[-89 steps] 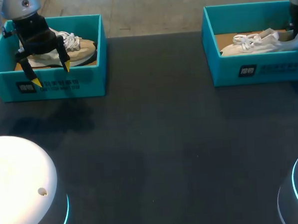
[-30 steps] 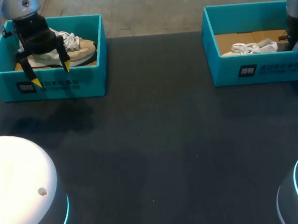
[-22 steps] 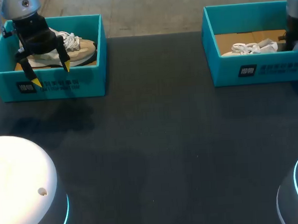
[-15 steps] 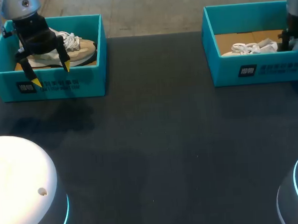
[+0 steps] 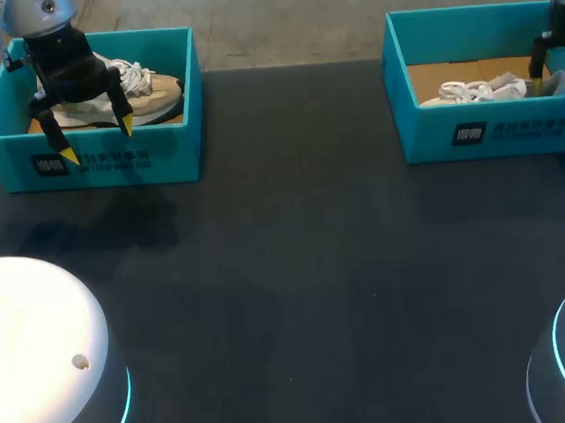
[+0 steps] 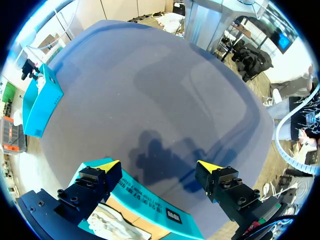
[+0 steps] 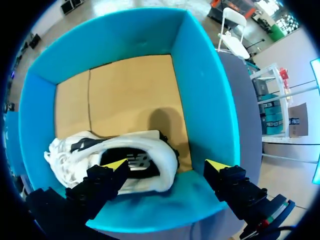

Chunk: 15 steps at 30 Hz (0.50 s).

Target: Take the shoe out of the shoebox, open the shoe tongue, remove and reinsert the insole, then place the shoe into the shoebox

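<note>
Risen from the upper-right shoebox (image 5: pixel 487 130), your right gripper (image 5: pixel 550 79) hangs spread over the white shoe (image 5: pixel 470 92); keep it open and lift away. At upper left, your left gripper (image 5: pixel 97 141) is likewise spread.

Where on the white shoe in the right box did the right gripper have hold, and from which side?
Probably the collar rim at the heel end of the white shoe, coming from above: its dark opening faces up, and the teal box walls block the sides. The right gripper is open.
</note>
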Motion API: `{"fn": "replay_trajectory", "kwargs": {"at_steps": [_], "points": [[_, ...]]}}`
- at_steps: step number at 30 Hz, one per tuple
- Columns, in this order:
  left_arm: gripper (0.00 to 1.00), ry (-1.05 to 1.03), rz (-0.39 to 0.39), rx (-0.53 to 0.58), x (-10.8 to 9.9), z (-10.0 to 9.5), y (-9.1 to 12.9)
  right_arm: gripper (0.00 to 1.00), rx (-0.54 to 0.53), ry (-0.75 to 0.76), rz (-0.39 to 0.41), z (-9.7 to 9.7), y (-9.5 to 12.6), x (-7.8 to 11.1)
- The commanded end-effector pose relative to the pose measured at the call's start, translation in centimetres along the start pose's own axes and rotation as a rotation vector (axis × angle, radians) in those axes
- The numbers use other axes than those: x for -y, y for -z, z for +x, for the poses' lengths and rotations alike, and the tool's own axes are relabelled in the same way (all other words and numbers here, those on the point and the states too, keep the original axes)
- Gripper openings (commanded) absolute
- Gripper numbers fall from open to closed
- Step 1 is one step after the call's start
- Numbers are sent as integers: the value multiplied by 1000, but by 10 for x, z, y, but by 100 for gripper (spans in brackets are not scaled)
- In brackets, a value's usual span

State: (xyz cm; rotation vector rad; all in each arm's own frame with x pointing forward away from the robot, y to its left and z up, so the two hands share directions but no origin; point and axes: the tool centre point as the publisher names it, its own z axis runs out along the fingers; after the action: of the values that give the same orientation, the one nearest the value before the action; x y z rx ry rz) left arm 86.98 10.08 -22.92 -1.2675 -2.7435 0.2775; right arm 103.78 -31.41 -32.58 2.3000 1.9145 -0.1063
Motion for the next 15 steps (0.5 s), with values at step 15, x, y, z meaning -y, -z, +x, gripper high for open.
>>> {"fn": "replay_trajectory", "kwargs": {"at_steps": [15], "points": [[100, 0, -3, -2, 0, 0, 0, 100, -102, 9, 17, 13, 65, 26]]}}
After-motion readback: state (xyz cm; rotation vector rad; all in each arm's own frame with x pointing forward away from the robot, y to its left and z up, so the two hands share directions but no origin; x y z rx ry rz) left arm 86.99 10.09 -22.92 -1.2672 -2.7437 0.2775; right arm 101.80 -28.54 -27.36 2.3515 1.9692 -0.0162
